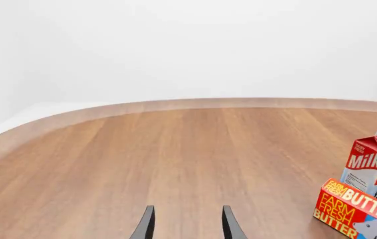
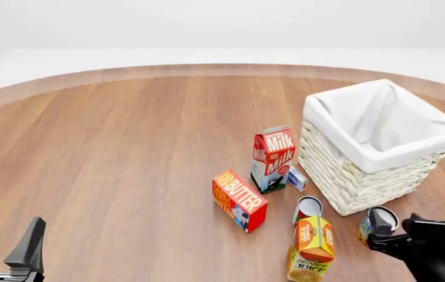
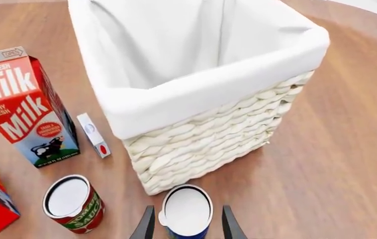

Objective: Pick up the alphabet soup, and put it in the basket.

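right pincer sitting wide around the alphabet soup, can standing upright beside the basket, left pincer hanging wide over bare desk

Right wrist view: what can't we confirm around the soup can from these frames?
- Alphabet soup: lower body cut off by the right wrist frame edge; the right gripper straddles it, contact unclear.
- Its label: front view shows only a sliver by the basket, arm blocking.
- Left gripper: only fingertips show.
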`<state>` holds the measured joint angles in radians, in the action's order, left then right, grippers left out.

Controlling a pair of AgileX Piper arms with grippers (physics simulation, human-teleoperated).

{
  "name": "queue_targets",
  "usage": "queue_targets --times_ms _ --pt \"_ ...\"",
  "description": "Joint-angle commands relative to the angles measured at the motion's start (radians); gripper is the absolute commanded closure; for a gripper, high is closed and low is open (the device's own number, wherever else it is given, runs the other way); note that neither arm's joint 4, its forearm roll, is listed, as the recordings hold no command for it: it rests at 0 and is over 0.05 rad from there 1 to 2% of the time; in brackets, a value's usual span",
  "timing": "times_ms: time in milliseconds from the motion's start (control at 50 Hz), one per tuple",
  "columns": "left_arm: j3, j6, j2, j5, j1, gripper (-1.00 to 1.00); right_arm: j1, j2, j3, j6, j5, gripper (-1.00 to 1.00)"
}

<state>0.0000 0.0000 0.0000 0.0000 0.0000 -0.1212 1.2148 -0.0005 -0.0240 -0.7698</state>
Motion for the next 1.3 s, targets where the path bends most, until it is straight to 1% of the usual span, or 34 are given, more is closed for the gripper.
queue_targets --times_ms 20,320,480,760,860,960,1040,1060,1120,1140,1300 --pt "0.0 0.0 0.0 0.0 0.0 -1.0 -0.009 0.115 0.0 0.0 -0.09 -1.0" --pt "0.0 0.0 0.0 0.0 0.0 -1.0 -0.006 0.226 0.0 0.003 -0.171 -1.0" --pt "0.0 0.0 0.0 0.0 0.0 -1.0 -0.001 0.269 0.0 0.012 -0.199 -1.0" --pt "0.0 0.0 0.0 0.0 0.0 -1.0 -0.01 0.397 0.0 0.013 -0.3 -1.0" --pt "0.0 0.0 0.0 0.0 0.0 -1.0 -0.008 0.416 0.0 0.013 -0.312 -1.0" --pt "0.0 0.0 0.0 0.0 0.0 -1.0 -0.008 0.469 0.0 0.014 -0.356 -1.0" --pt "0.0 0.0 0.0 0.0 0.0 -1.0 -0.013 0.479 0.0 0.012 -0.362 -1.0" --pt "0.0 0.0 0.0 0.0 0.0 -1.0 -0.01 0.514 0.0 0.015 -0.389 -1.0" --pt "0.0 0.0 0.0 0.0 0.0 -1.0 -0.011 0.558 0.0 0.016 -0.426 -1.0" --pt "0.0 0.0 0.0 0.0 0.0 -1.0 -0.006 0.617 0.0 0.027 -0.45 -1.0" --pt "0.0 0.0 0.0 0.0 0.0 -1.0 -0.004 0.629 -0.001 0.03 -0.45 -1.0"
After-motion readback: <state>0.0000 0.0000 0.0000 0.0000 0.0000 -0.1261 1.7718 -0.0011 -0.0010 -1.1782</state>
